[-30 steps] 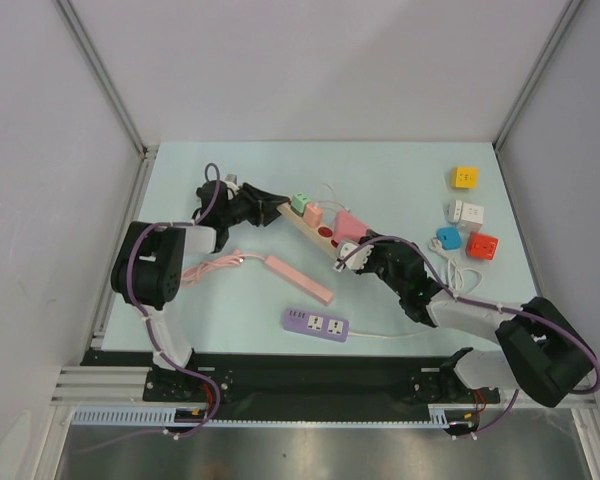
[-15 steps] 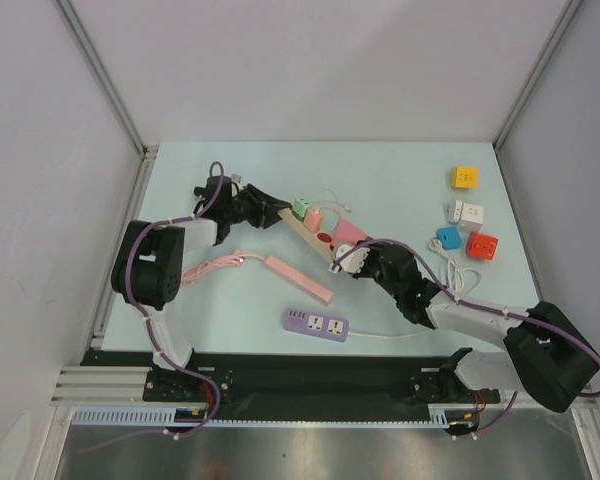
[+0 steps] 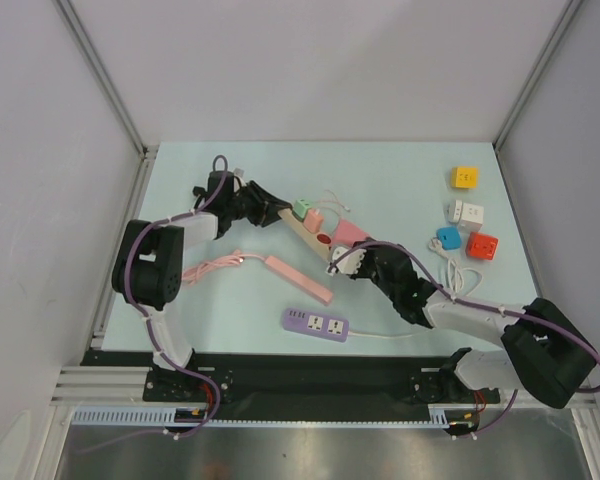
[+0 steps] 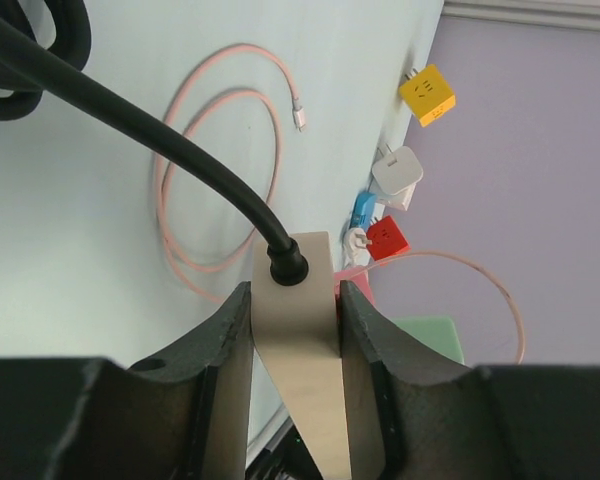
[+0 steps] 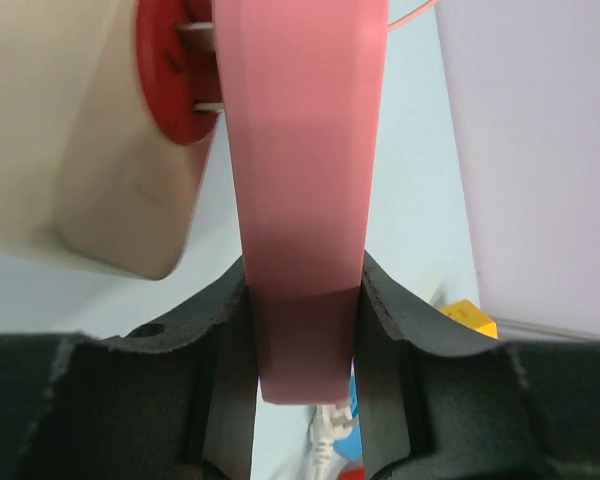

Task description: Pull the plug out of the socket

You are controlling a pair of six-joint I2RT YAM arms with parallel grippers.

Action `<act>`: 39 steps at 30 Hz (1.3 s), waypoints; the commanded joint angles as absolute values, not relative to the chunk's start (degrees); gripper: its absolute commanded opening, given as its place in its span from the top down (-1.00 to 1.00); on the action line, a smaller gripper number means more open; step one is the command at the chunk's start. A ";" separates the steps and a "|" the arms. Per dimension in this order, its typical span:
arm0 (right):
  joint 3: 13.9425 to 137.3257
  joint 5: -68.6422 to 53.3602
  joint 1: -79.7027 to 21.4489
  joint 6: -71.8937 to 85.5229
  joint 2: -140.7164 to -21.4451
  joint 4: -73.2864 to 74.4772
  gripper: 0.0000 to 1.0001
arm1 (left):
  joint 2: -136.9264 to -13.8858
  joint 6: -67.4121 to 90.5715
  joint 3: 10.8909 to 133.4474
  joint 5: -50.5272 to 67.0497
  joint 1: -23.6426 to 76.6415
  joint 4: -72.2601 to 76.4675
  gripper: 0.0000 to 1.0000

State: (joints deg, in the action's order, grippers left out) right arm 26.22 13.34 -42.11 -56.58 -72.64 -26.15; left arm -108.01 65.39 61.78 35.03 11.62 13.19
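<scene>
Left gripper clamps the power strip by its cord end, anchoring it. Right gripper pinches the pink plug (prongs exposed, likely part-out).

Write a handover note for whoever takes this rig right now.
Grippers: the left gripper is shut on the cable end of the beige power strip, bracing it. The right gripper is shut on the pink plug.
Done: the plug is partly out. Its prongs show between it and the red socket, tips apparently inside.
Left: pull the plug clear.
</scene>
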 commanded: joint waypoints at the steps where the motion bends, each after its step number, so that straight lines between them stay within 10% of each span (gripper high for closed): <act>1: 34.26 10.84 -38.94 -49.24 -70.84 -21.64 1.00 | -105.73 54.94 64.68 30.41 10.72 12.83 1.00; 8: 27.60 29.61 -45.87 -66.44 -79.17 -46.20 1.00 | -106.61 57.29 64.16 31.37 10.81 15.02 1.00; 14: 32.25 23.39 -42.28 -54.07 -74.72 -29.85 1.00 | -106.53 59.06 62.75 33.48 10.72 19.33 1.00; 25: 52.80 -6.84 -7.68 -29.47 -81.88 2.10 1.00 | -105.47 57.75 62.58 36.12 10.99 25.05 1.00; 39: 56.43 -0.10 2.02 -14.50 -98.61 -18.62 1.00 | -102.66 55.99 62.84 37.97 11.78 26.54 1.00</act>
